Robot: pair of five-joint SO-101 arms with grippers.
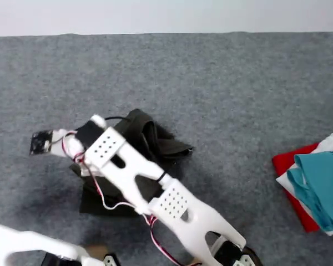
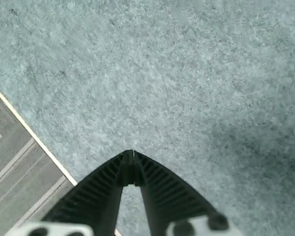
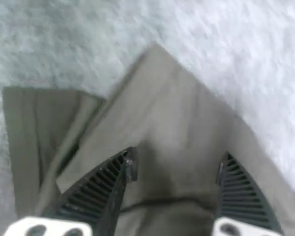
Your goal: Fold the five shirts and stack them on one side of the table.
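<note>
A dark olive shirt [image 1: 155,138] lies crumpled left of the table's middle. The right arm [image 1: 133,166] stretches over it from the near edge. In the right wrist view my right gripper [image 3: 177,164] is open just above the shirt's cloth [image 3: 172,113], one finger to each side of a raised fold, nothing pinched. My left gripper [image 2: 132,155] is shut and empty, hanging over bare grey carpet beside the table's edge [image 2: 34,135]. The left arm [image 1: 22,241] sits low at the near left corner. Red, white and teal shirts [image 1: 316,177] are piled at the right edge.
Grey carpet [image 1: 211,83] covers the table, with open room at the back and between the dark shirt and the pile on the right. Wooden floor [image 2: 14,167] shows past the table's edge in the left wrist view.
</note>
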